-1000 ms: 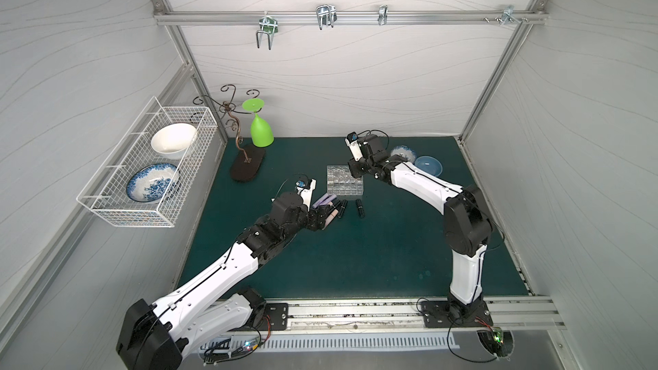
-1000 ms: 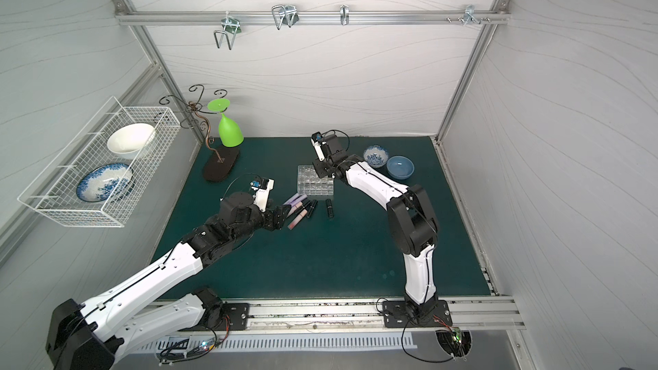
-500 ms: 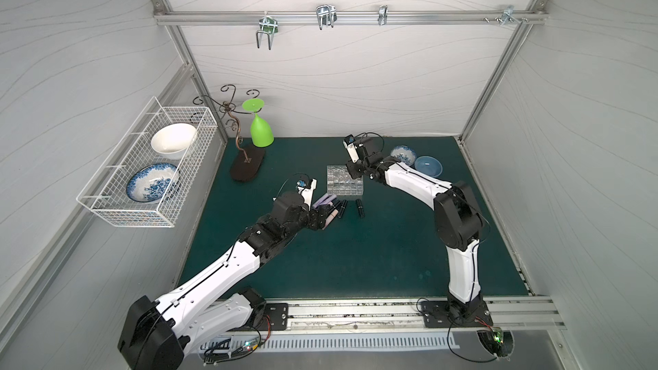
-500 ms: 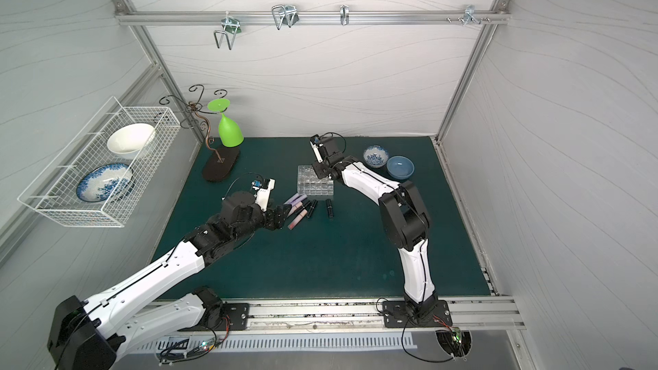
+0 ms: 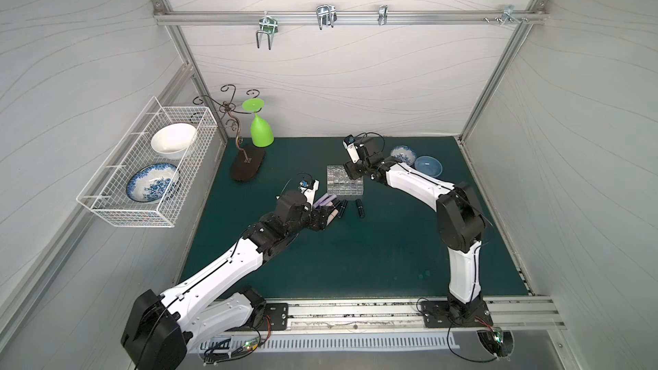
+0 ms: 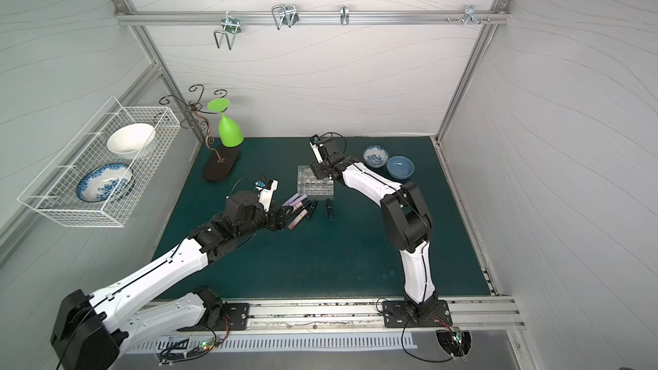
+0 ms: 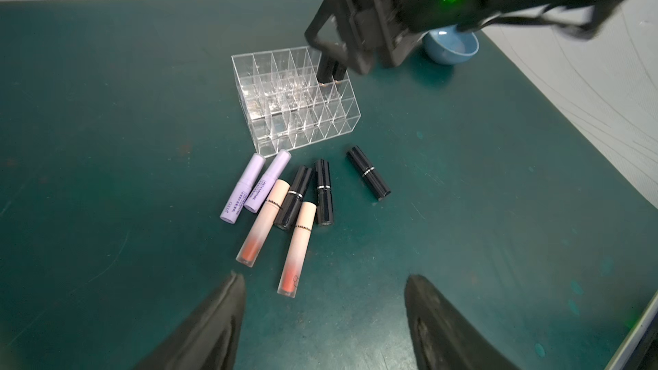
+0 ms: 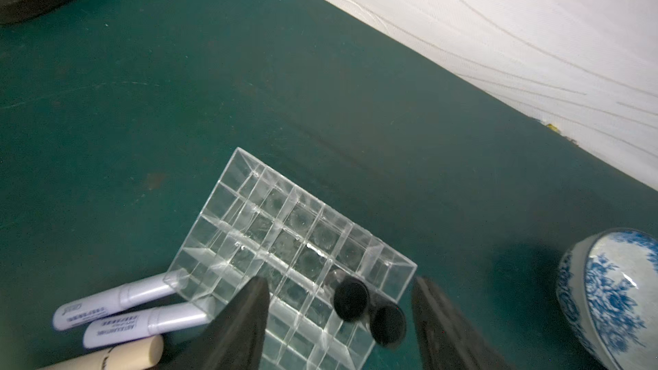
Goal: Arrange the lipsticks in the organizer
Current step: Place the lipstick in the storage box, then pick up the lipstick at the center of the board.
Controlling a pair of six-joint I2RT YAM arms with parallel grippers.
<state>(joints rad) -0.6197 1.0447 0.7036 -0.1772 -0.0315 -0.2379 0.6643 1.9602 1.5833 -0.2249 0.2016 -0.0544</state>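
Right gripper [image 8: 341,281] had opened since last frame, jaws straddling two black lipsticks [image 8: 350,298] upright near organizer [image 7: 306,137] edge. Left gripper [image 7: 324,276] hung open over seven loose lipsticks [image 7: 288,204], flat, pointing at organizer; mat [image 5: 356,261] roomy toward front edge.

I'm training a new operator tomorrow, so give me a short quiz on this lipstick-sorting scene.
1. How many lipsticks lie on the green mat, outside the clear organizer?
2. True or false: the left hand is gripping a pink tube.
3. What colour are the two tubes standing in the organizer? A) lilac B) black C) pink

Key: 1) Seven: two lilac, two pink, three black. 2) False; it is open and empty. 3) B.
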